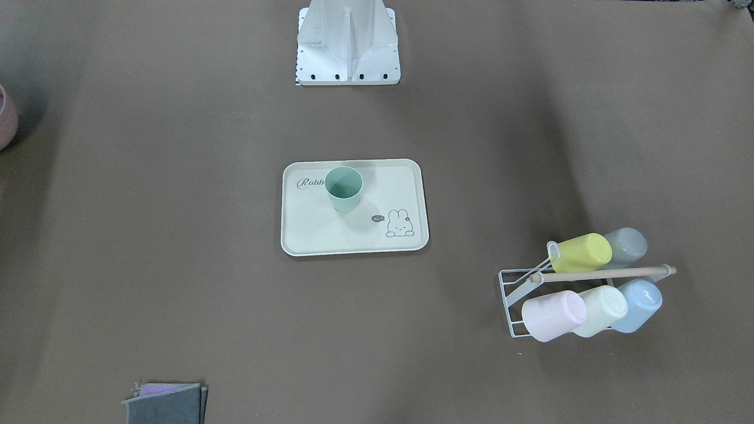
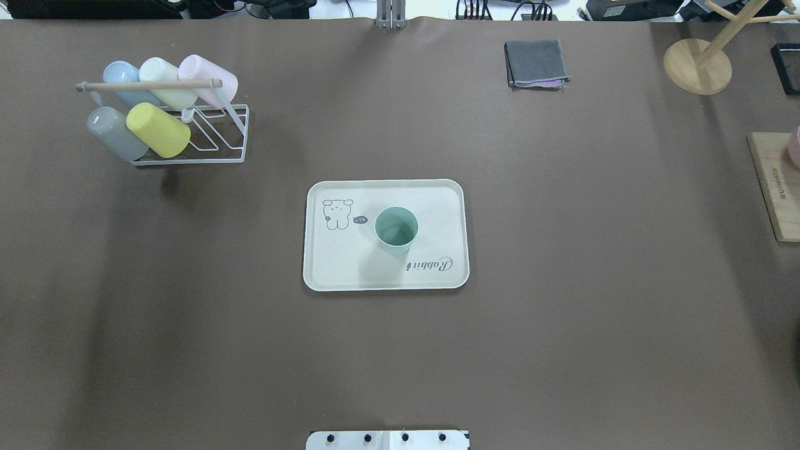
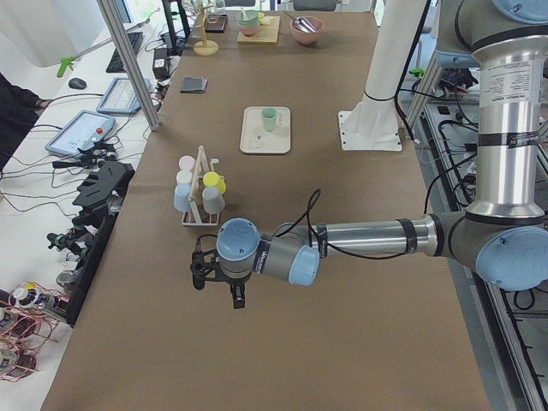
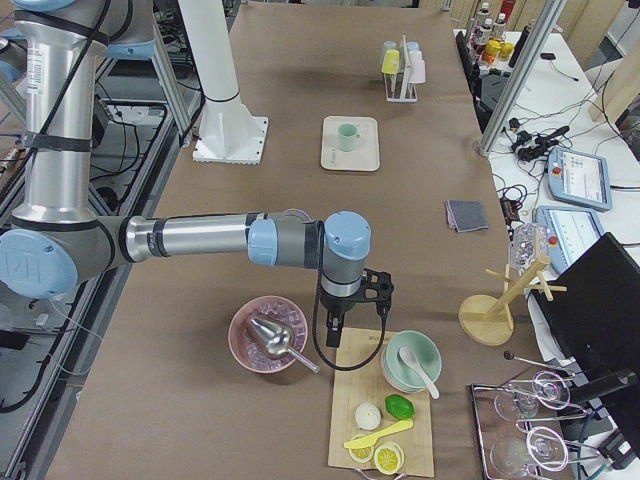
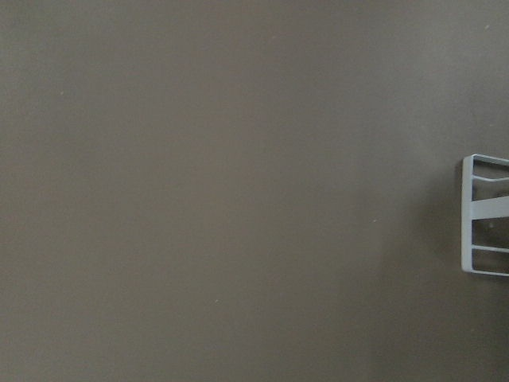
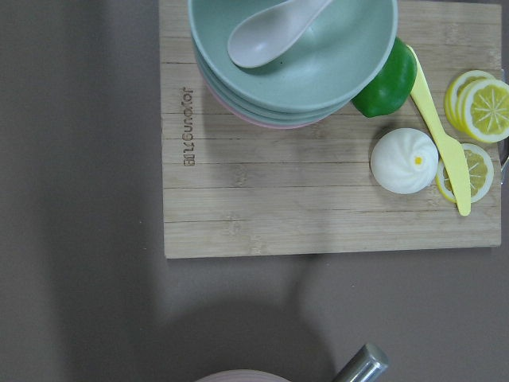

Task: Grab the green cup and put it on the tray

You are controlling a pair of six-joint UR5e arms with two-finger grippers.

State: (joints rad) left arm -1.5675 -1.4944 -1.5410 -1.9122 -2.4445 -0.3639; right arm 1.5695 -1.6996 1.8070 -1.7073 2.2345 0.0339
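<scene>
Closest to the overhead camera, the robot's white base plate [image 2: 387, 440] is sitting at the table's [image 2: 594, 281] near edge. Far over on the left, a white wire rack [image 2: 219, 147] is holding five tumblers on their sides. A grey cup [image 2: 115, 134] and a yellow cup [image 2: 157, 130] are lying in front. A pale blue cup [image 2: 120, 74], a cream cup [image 2: 159, 78] and a pink cup [image 2: 211, 78] are lying behind, under a wooden rod [image 2: 147, 85].

At the table's centre the tray [image 2: 350, 269] is lying flat. The green cup [image 2: 396, 230] is standing upright on it, mouth up, between the bunny drawing and the "Rabbit" script.

Farther right a folded grey cloth [image 2: 536, 62] is lying near the far edge. Beyond it a round-footed wooden stand [image 2: 697, 67] is standing, and a wooden cutting board [image 2: 775, 187] is poking in at the right edge.

Only the side cameras are showing the arms. The left gripper [image 3: 233, 287] is hanging over bare table near the rack. The right gripper [image 4: 335, 315] is hovering at the cutting board's edge beside a pink bowl [image 4: 262, 335]. Both are fully open, and neither has hold of anything.
</scene>
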